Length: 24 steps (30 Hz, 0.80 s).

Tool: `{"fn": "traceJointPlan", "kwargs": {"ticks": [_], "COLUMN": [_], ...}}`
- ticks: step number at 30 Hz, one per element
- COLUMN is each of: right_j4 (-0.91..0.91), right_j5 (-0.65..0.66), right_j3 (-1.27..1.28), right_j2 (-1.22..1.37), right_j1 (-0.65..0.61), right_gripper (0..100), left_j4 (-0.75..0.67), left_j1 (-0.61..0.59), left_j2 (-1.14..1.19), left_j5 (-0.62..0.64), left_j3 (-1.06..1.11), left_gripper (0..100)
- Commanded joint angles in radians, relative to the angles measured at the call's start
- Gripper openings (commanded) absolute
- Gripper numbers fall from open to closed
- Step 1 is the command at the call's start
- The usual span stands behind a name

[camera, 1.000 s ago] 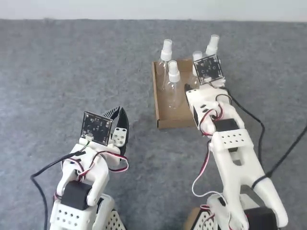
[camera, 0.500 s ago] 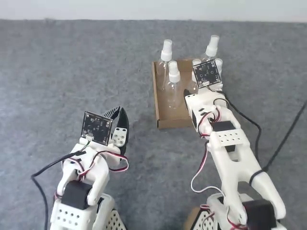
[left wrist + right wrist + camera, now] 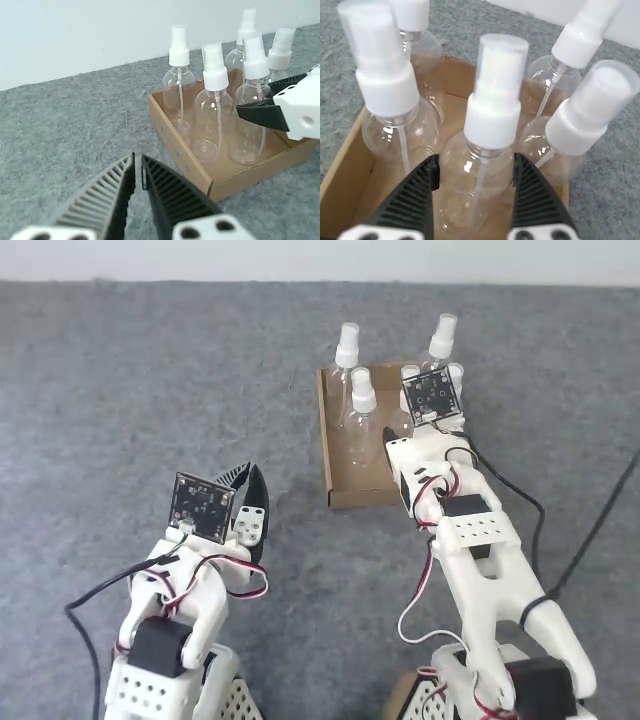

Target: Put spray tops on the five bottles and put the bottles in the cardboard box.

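Pinching the middle bottle across its round belly with the right gripper, down on the floor of the cardboard box. Stands upright: long axis vertical, white spray top pointing straight up. Looks empty, so probably light, with clear, slick walls that may give a little. Better to hold gently at the belly or under the cap, never by the top. Hemmed in closely by four capped bottles. Note the left gripper well apart over the grey mat, pressed almost together on nothing.
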Motion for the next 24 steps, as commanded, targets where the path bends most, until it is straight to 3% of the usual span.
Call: {"fn": "traceJointPlan", "kwargs": {"ticks": [1, 5, 12, 24], "right_j4": [-0.004, -0.004, -0.001, -0.001], "right_j5": [-0.006, -0.006, -0.006, -0.005], "right_j3": [0.002, 0.002, 0.008, 0.018], "right_j2": [-0.008, -0.012, -0.007, -0.016], "right_j1": [0.001, 0.001, 0.001, -0.012], "right_gripper": [0.7, 1.2, 16.1, 17.1], "left_j4": [-0.028, -0.028, -0.028, -0.028], "left_j1": [-0.005, -0.005, -0.005, -0.005], "left_j2": [0.006, 0.006, 0.006, 0.006], "left_j5": [-0.006, -0.006, -0.006, -0.006], "left_j3": [-0.007, -0.007, -0.007, -0.007], "left_gripper": [1, 1, 1, 1]}}
